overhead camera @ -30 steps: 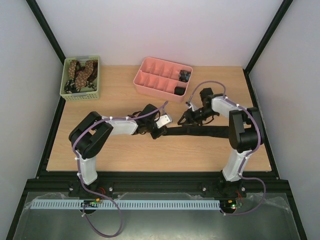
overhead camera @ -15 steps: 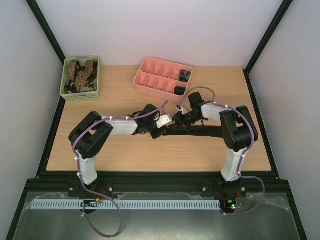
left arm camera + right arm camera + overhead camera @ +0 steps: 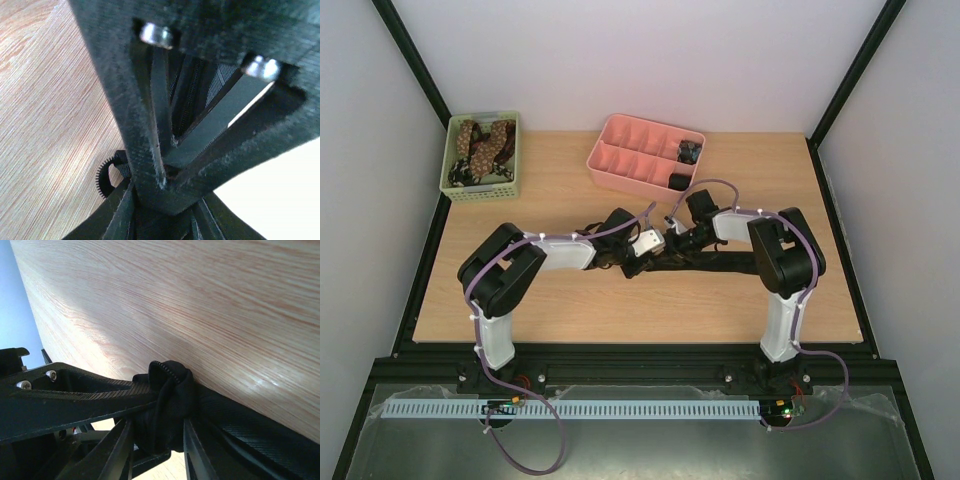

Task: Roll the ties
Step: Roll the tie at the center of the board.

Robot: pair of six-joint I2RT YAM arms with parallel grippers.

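The black tie (image 3: pixel 720 265) lies stretched flat on the surface (image 3: pixel 570 310), in front of the pink tray (image 3: pixel 625 183) and running off to that tray's right. Its end nearest the tray's front is gathered into a small thick bunch, and both end effectors meet there.

The pink tray is split into small compartments. Two at its right end each hold a rolled tie: one dark coil (image 3: pixel 690 151) in the back row and another coil (image 3: pixel 678 181) in the front row. Far left of the tray, a green basket (image 3: pixel 480 188) holds loose brown spotted ties (image 3: pixel 480 140) in a heap.

The left arm reaches low across the surface from the tray's front left. Its left end effector (image 3: pixel 652 243) has its fingers drawn together on the tie's bunched end, with a ribbed fabric edge poking out beside them in the wrist view. The right arm folds back on itself at the elbow and points left. The fingers of the right end effector (image 3: pixel 157 425) stand on either side of the same bunch, close against it. I cannot tell whether they squeeze it.

Purple cables (image 3: pixel 705 183) loop over both arms, just in front of the tray.
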